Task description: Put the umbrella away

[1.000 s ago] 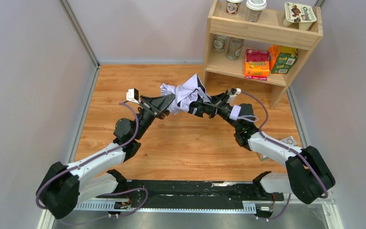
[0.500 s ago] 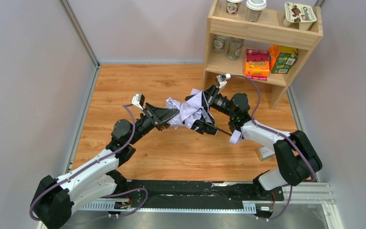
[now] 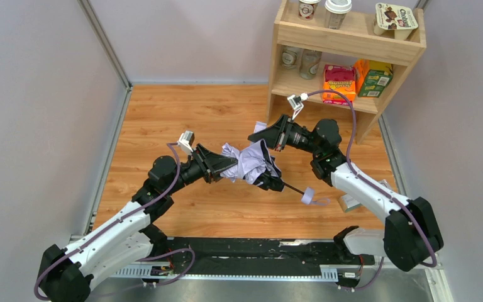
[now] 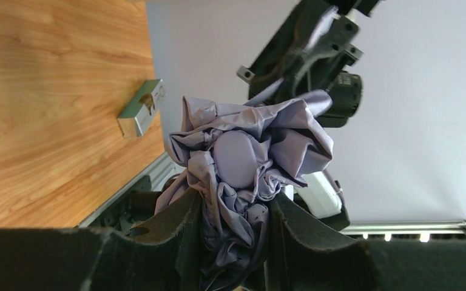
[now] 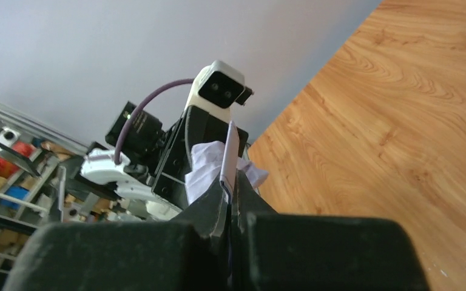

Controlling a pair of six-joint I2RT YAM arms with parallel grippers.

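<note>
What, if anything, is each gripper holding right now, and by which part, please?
Both hold the pale lavender folding fabric umbrella: the left gripper clamps its bunched canopy, and the right gripper pinches its thin tie strap.

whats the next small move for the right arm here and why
Probably carry the right gripper around the umbrella, drawing the strap over the fabric. The right gripper is shut on the thin strap, the left gripper clamps the crumpled umbrella, and the fabric looks loose and unbound, so wrapping it seems the likely step before stowing.
</note>
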